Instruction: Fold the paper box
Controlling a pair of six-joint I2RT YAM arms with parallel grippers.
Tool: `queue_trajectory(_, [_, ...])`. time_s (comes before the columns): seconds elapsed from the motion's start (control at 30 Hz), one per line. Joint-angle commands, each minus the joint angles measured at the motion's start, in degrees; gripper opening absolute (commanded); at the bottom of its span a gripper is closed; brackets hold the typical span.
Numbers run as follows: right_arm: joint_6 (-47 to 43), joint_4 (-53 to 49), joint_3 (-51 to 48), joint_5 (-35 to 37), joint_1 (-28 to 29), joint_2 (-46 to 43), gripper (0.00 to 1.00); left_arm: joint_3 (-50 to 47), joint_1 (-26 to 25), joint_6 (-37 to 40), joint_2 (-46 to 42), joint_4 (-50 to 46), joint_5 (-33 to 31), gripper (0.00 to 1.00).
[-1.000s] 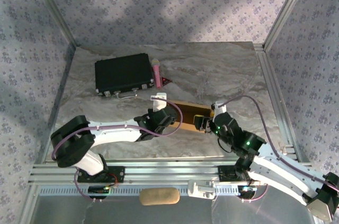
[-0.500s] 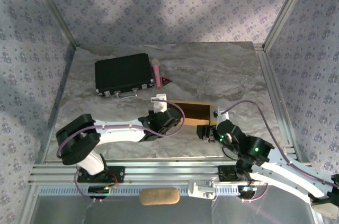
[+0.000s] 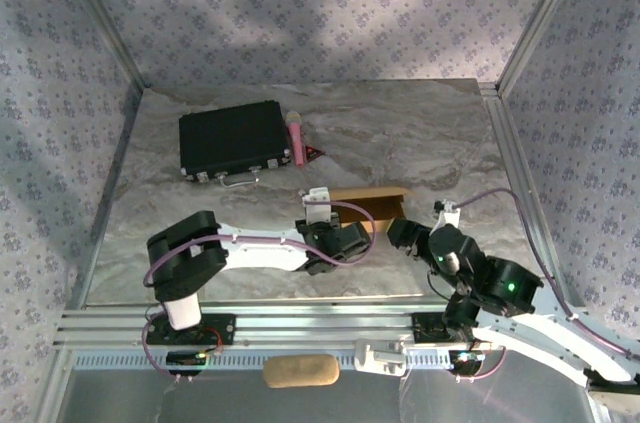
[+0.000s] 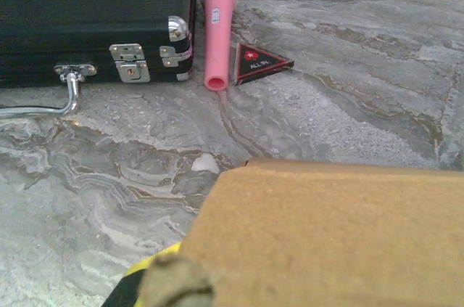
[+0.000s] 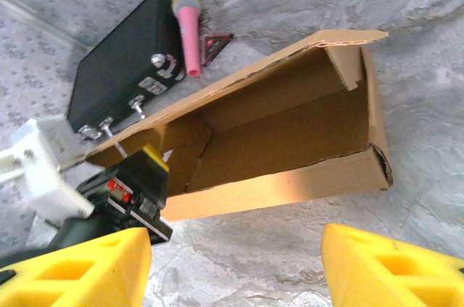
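Right claw (image 3: 400, 234) has withdrawn from the paper box (image 3: 370, 205).

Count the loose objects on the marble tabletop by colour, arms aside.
Black: 1, case
Pink: 1, microphone
Black with red edge: 1, triangular badge
Tan-brown: 1, paper box
Total: 4
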Motion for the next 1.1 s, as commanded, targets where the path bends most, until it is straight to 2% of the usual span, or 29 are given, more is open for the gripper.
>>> queue_trajectory(0.0, [5.13,-1.51,3.34,3.2,-0.45,3.68,0.64,-0.53,-1.51,-4.55,2.09,-8.84,4.11,0.14])
queue_trajectory(0.17, [5.96,-2.86,6.34,2.58,-2.04,9.07,0.64,-1.93,-4.17,-3.02,-0.3,-7.32,6.01,0.49])
queue_trajectory(0.2, [6.41,-3.23,6.52,2.5,-2.39,9.53,0.64,-2.51,-4.44,-1.89,-1.0,-6.11,7.61,0.53])
queue_trajectory(0.27, [7.22,-3.48,6.34,2.2,-3.03,9.51,0.64,-3.62,-4.99,0.07,-2.32,-3.51,11.3,0.58])
queue_trajectory(0.37, [7.84,-4.4,6.57,1.54,-4.36,8.92,0.64,-4.54,-7.15,0.43,-4.15,-3.64,15.21,0.67])
queue_trajectory(0.47, [7.36,-4.9,7.14,0.42,-6.01,8.54,0.64,-5.67,-9.61,1.06,-6.1,-3.79,19.18,0.72])
queue_trajectory(0.63, [5.72,-4.37,8.9,-2.22,-9.25,8.66,0.64,-6.47,-13.69,0.59,-9.01,-5.54,26.14,0.73])
queue_trajectory(0.73, [3.24,-4.0,10.61,-3.55,-11.73,9.98,0.64,-5.09,-15.58,0.13,-12.77,-7.32,30.28,0.67])
queue_trajectory(0.87, [-1.43,-3.39,13.29,-8.32,-17.4,12.86,0.61,4.87,-17.09,3.44,-17.5,-14.99,34.99,0.59])
queue_trajectory(0.97, [-4.85,-1.97,14.19,-12.11,-22.57,14.67,0.6,13.09,-16.2,7.23,-19.63,-20.73,35.54,0.59])
queue_trajectory(1.07, [-7.34,-1.89,15.35,-18.2,-28.72,17.76,0.59,17.33,-10.69,10.8,-21.89,-23.91,40.14,0.61])
